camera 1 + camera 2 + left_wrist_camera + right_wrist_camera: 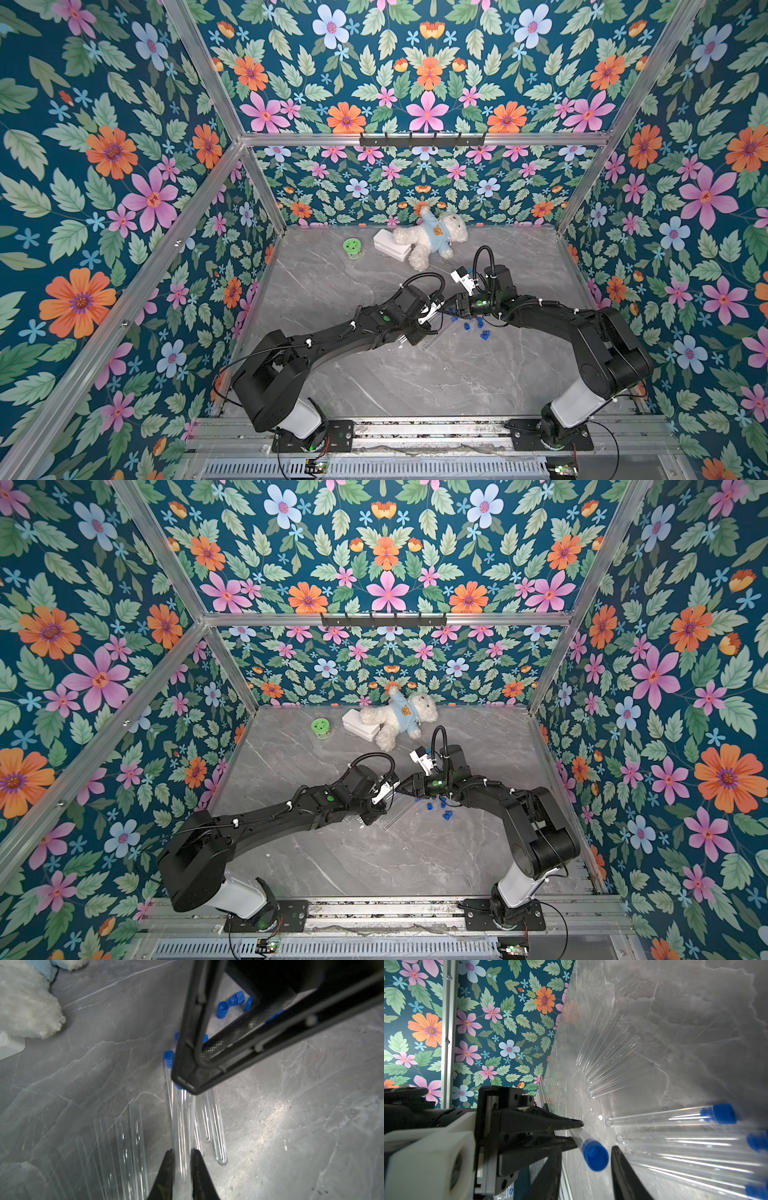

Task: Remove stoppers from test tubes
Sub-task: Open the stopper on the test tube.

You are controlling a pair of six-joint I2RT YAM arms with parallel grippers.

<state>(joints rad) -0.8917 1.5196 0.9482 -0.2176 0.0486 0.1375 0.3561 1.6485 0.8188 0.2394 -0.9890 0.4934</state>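
My left gripper (pixel 182 1150) is shut on a clear test tube (pixel 183 1126), held above the grey marble table. The tube's blue stopper (pixel 595 1155) points at my right gripper (pixel 586 1149), which is open. Its fingers stand on either side of the stopper with a gap showing. In both top views the two grippers (pixel 438 309) (pixel 452 305) meet tip to tip at mid table. Several loose stoppers (pixel 471 326) (pixel 222 1008) lie under the right arm. Stoppered tubes (pixel 675 1118) and unstoppered tubes (pixel 128 1147) lie in separate groups on the table.
A white teddy bear (pixel 428 239), a white box (pixel 390 245) and a round green lid (pixel 352 246) sit at the back of the table. Floral walls and aluminium posts close in the table on three sides.
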